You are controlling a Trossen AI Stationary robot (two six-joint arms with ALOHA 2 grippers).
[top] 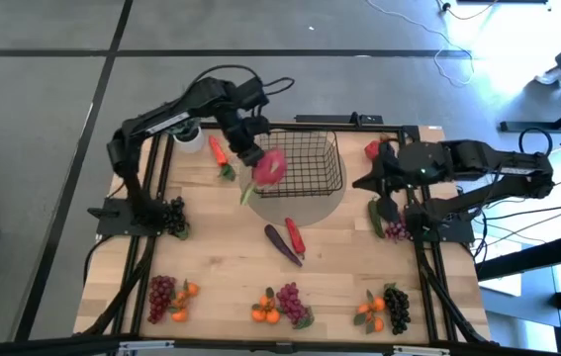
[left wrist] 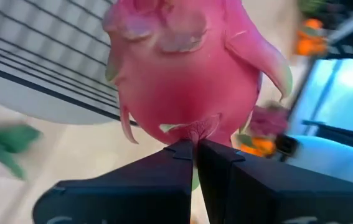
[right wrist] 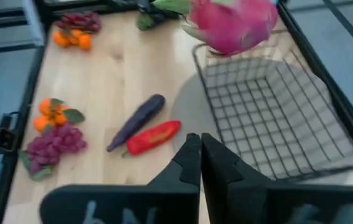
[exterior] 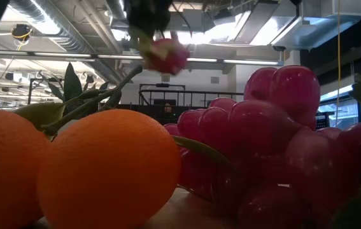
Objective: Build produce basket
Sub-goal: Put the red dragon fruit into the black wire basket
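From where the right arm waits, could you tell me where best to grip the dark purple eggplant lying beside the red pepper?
Grip the dark purple eggplant across its slim middle, coming straight down from above. It lies flat and elongated on the wooden table, with the red pepper close along one side, so I would set the fingers carefully across its width, probably nearer the end away from the pepper.

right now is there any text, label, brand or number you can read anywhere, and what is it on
None can be read.
Pale marks on the left gripper housing, below the pink dragon fruit: cut off at the picture's edge, unreadable.
Pale marks on the right gripper housing: blurred, unreadable.
The basket, the produce and the table show no text.
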